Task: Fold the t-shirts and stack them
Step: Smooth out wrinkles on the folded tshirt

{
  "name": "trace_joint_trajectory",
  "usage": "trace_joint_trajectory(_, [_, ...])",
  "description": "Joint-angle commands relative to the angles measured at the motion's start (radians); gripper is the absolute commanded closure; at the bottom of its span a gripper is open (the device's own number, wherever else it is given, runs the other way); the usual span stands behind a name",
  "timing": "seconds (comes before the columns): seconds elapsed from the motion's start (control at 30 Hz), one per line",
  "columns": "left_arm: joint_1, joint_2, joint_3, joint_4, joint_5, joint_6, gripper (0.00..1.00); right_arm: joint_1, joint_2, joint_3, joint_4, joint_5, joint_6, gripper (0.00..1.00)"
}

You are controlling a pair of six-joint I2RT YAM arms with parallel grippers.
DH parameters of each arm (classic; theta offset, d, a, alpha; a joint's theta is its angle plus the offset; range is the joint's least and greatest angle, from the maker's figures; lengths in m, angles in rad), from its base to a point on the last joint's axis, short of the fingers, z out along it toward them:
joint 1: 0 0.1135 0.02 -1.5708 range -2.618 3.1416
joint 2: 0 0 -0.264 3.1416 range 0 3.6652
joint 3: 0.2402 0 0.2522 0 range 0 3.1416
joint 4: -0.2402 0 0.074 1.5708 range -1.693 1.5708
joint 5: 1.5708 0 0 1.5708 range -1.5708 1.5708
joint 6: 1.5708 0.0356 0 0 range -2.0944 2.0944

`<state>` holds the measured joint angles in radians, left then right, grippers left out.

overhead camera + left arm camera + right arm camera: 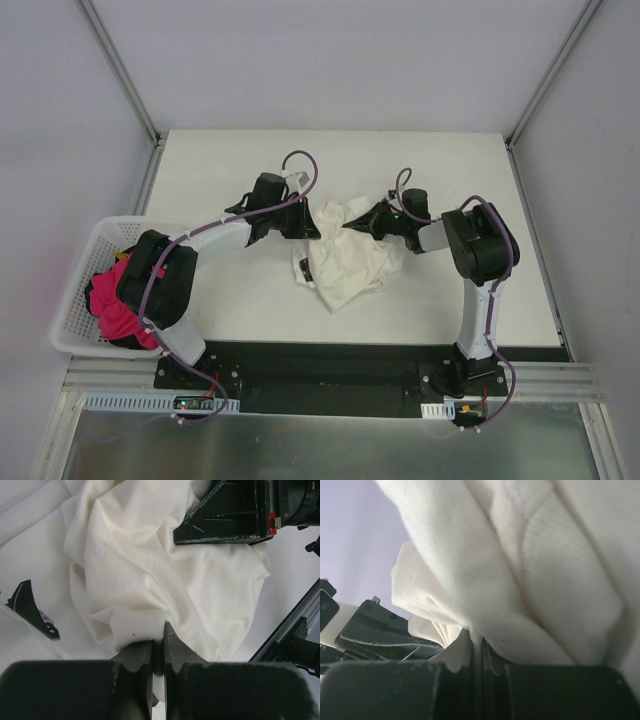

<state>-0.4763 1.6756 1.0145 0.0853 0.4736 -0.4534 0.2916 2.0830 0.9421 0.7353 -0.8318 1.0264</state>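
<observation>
The cream t-shirt [345, 258] is bunched and deeply creased at the middle of the table [230, 170]. It is held by the two pincers, and most of its cloth spreads from them toward the arm bases.

The left pincer [159, 641] is clamped on the shirt's left edge. Its fingers are almost together, with a pinched fold of cream cloth between their tips. The right pincer [477, 652] has closed the same way on the middle of the bundle, and thick folds rise straight out of its narrow gap. The two pincers face each other over the bundle, close together but not touching. Each shows in the other's wrist view just past the cloth.

A white t-shirt with black marks [303, 268] peeks out from under the cream one, just on the near side of the left pincer. Only a small part of it shows.

Well to the left of the left pincer, beyond that arm's elbow, a white basket [80, 262] sits at the table's left edge. It holds pink cloth [112, 300], partly hidden by the arm.
</observation>
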Motion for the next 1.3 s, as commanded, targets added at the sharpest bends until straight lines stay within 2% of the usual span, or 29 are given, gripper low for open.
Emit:
trace_joint_trajectory(0.0, [0.001, -0.019, -0.007, 0.011, -0.038, 0.042, 1.0, -0.009, 0.014, 0.0, 0.05, -0.006, 0.027, 0.99])
trace_joint_trajectory(0.33, [0.001, -0.056, 0.016, -0.018, -0.115, 0.076, 1.0, -0.012, -0.021, -0.029, 0.088, 0.005, 0.04, 0.99])
trace_joint_trajectory(0.7, [0.002, -0.074, 0.101, -0.033, -0.13, 0.07, 1.0, -0.017, -0.083, -0.014, 0.09, 0.008, 0.044, 0.99])
trace_joint_trajectory(1.27, [-0.002, -0.065, 0.081, -0.035, -0.144, 0.053, 1.0, -0.014, -0.193, -0.107, 0.141, 0.016, 0.047, 0.99])
